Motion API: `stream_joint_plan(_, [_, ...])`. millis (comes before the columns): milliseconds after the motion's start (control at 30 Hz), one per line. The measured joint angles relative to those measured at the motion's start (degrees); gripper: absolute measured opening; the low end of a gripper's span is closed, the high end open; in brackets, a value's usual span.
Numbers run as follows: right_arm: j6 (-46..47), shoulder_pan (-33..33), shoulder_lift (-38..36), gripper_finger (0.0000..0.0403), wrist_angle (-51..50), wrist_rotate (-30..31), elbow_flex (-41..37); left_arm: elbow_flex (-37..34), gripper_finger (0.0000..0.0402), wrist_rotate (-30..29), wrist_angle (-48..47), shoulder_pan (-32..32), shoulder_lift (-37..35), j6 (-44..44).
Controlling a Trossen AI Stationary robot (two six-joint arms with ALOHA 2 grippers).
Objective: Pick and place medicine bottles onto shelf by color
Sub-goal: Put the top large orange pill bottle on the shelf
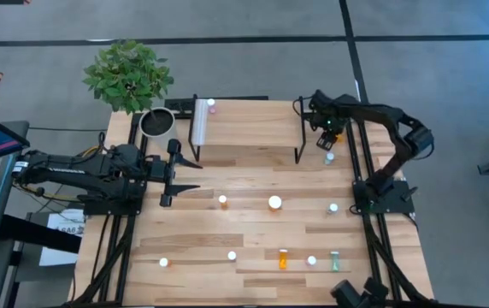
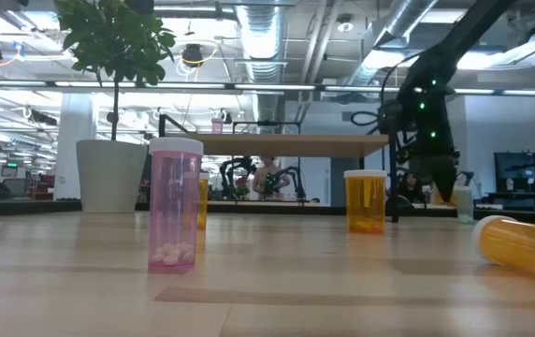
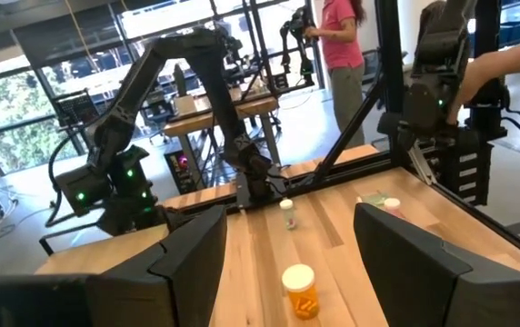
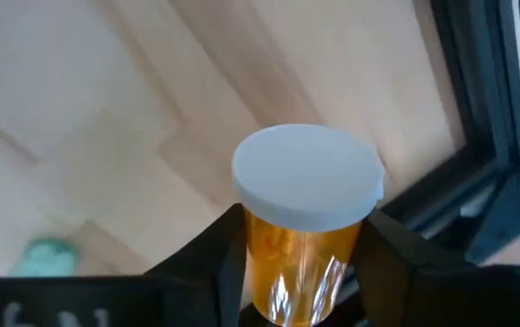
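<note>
The shelf (image 1: pixel 249 128) stands at the table's far middle, with one pink bottle (image 1: pixel 211 104) on its left end. Several white-capped bottles stand or lie on the table, among them an orange one (image 1: pixel 223 201), a larger one (image 1: pixel 274 203) and a lying orange one (image 1: pixel 283 258). My right gripper (image 4: pixel 301 245) is shut on an orange bottle (image 4: pixel 304 182) just off the shelf's right end (image 1: pixel 326 135). My left gripper (image 1: pixel 171 174) is open and empty at the table's left edge, left of the shelf. It also shows in the left wrist view (image 3: pixel 301 259). My right gripper pinches the orange bottle's body (image 4: pixel 298 259) just under its white cap (image 4: pixel 305 173), between its two fingers (image 4: pixel 213 263), one on each side. The fingers come from above, pointing down. The bottle is upright with its cap up. Its base is hidden by the bottle itself.
A potted plant (image 1: pixel 129 75) and a light round pot (image 1: pixel 155 122) stand at the far left corner. A small bottle (image 1: pixel 329 157) stands right below my right gripper. A pale green bottle (image 1: pixel 335 260) lies near the front. Black frame rails run along both table sides.
</note>
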Motion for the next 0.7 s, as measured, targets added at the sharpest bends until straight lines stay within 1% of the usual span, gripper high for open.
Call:
stream_joint_plan(67, [1.8, 0.0, -1.6, 0.0164, -1.2, 0.0, 0.3, 0.0, 0.0231, 0.0, 0.3, 0.0, 0.0, -0.2])
stream_joint_plan(167, [4.6, 0.0, -4.8, 0.0168, -1.8, -0.7, 0.5, 0.0, 0.0231, 0.0, 0.2, 0.0, 0.0, -0.2])
stream_joint_plan(367, [10.0, 0.0, -13.5, 0.0182, 0.5, -5.7, 0.5, 0.0, 0.0231, 0.0, 0.2, 0.0, 0.0, -0.8])
stream_joint_plan(500, [14.0, 0.4, -20.1, 0.018, 6.7, -11.9, 0.5, 0.0, 0.0231, 0.0, 0.3, 0.0, 0.0, -0.8])
stream_joint_plan(600, [16.6, 1.9, -24.3, 0.018, 13.6, -16.8, 0.5, 0.0, 0.0231, 0.0, 0.3, 0.0, 0.0, -0.9])
stream_joint_plan(700, [19.2, 4.4, -27.2, 0.0185, 21.6, -19.4, 0.5, 0.0, 0.0231, 0.0, 0.3, 0.0, 0.0, -1.0])
